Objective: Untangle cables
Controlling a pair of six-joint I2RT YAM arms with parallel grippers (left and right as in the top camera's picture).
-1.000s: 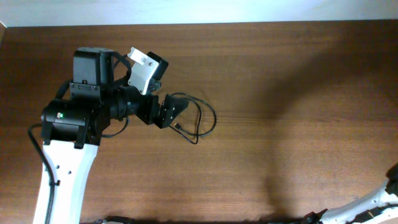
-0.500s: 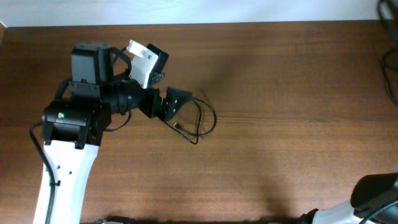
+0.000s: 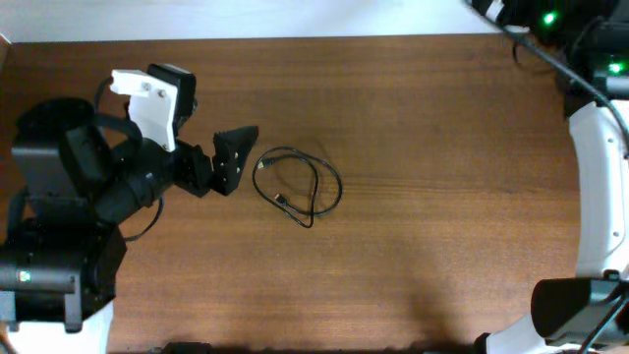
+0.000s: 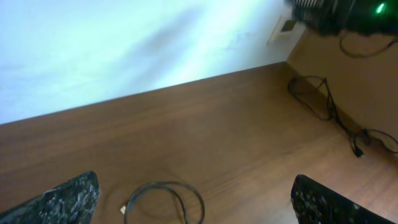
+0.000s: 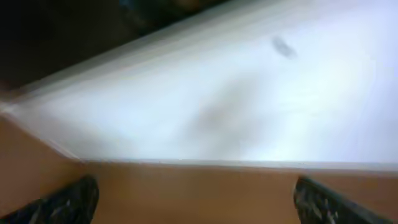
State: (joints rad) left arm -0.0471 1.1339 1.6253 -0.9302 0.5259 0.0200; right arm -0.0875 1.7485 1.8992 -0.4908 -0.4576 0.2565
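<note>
Cables [image 3: 285,204]: two, a thin black cord lying in a single loose loop on the brown worktop [image 3: 442,216], left of its middle, and another black one at the right. Two grippers show. The left gripper [image 3: 239,160] hangs just beside the loop's left edge, not touching it, jaws spread wide and empty. The right gripper [image 5: 198,200], off by a pale wall, is likewise spread, gripping nothing.
</note>
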